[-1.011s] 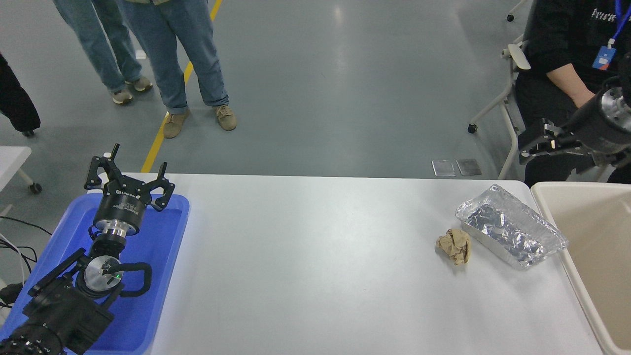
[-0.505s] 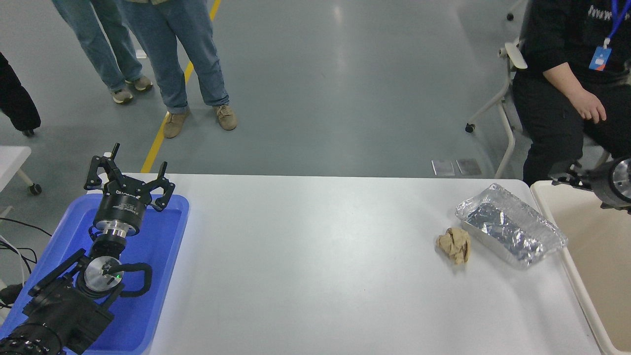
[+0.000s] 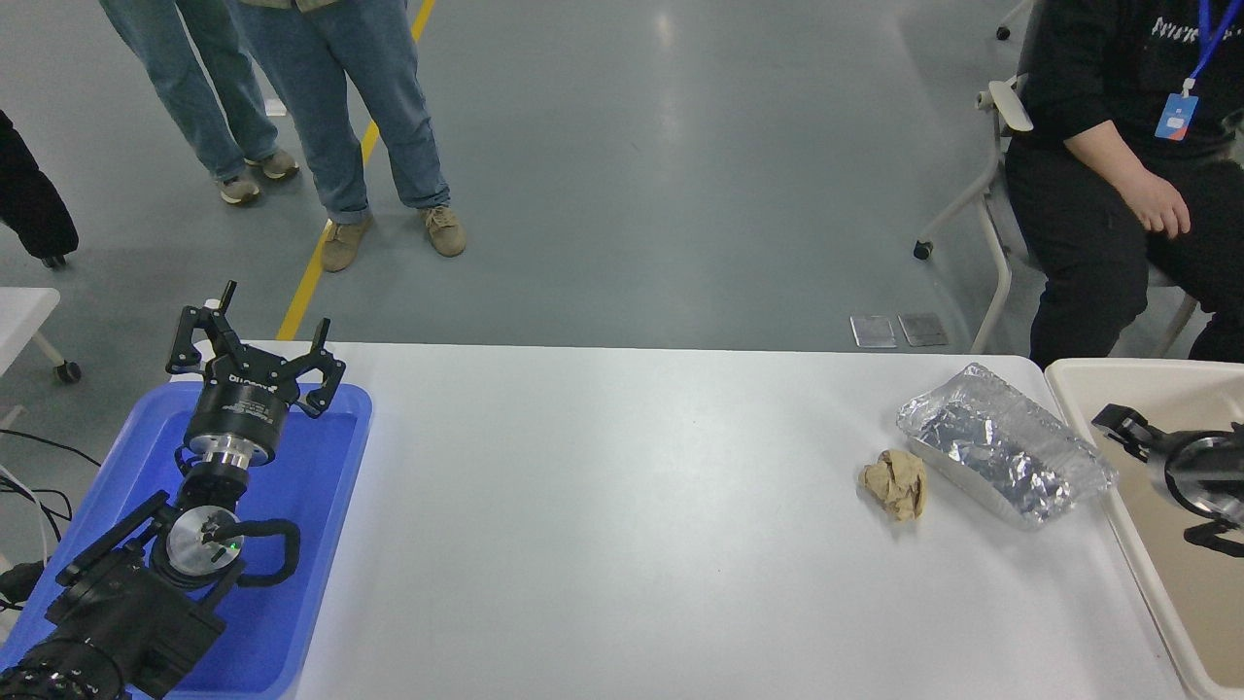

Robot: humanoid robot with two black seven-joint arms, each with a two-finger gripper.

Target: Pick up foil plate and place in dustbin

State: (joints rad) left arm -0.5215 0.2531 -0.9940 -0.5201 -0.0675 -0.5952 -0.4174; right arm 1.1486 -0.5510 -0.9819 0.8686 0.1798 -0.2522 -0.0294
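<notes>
The foil plate (image 3: pixel 1003 457), a shiny crinkled silver tray, lies on the white table (image 3: pixel 622 525) at the far right, right beside the dustbin. The dustbin (image 3: pixel 1074 373) is a large beige bin cut off by the right edge of the picture. My right gripper (image 3: pixel 1120 425) comes in low from the right edge and hangs over the bin's opening, just right of the foil plate and apart from it. Most of it is out of frame. My left gripper (image 3: pixel 255 342) is parked open and empty over the blue tray at the lower left.
A crumpled brown paper ball (image 3: pixel 896 483) lies just left of the foil plate. A shallow blue tray (image 3: pixel 321 544) sits at the table's left end. A person (image 3: pixel 1118 156) sits on a chair beyond the far right corner. Others stand at the top left.
My right arm has come down from high above the table's far right corner to low over the dustbin. The foil plate and paper ball have not moved.
</notes>
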